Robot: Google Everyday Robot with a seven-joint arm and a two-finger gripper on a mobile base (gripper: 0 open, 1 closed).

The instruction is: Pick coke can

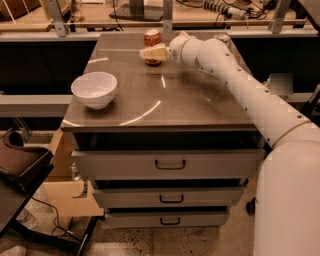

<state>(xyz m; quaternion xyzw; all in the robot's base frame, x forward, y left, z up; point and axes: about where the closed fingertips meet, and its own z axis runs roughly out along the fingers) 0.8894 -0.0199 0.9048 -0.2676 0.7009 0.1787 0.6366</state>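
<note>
The coke can [152, 38] is a small red can with a silver top, standing upright near the far edge of the grey cabinet top [190, 100]. My gripper [149, 53] reaches in from the right on a long white arm. Its cream-coloured fingers [155, 52] lie across the front of the can's lower half and hide it. I cannot tell whether the fingers touch the can.
A white bowl [94, 89] sits at the left front of the cabinet top. The cabinet has three drawers [170, 165] below. A wooden bench with cables [150, 12] runs behind. A dark stand [20, 170] and a cardboard box are at the lower left.
</note>
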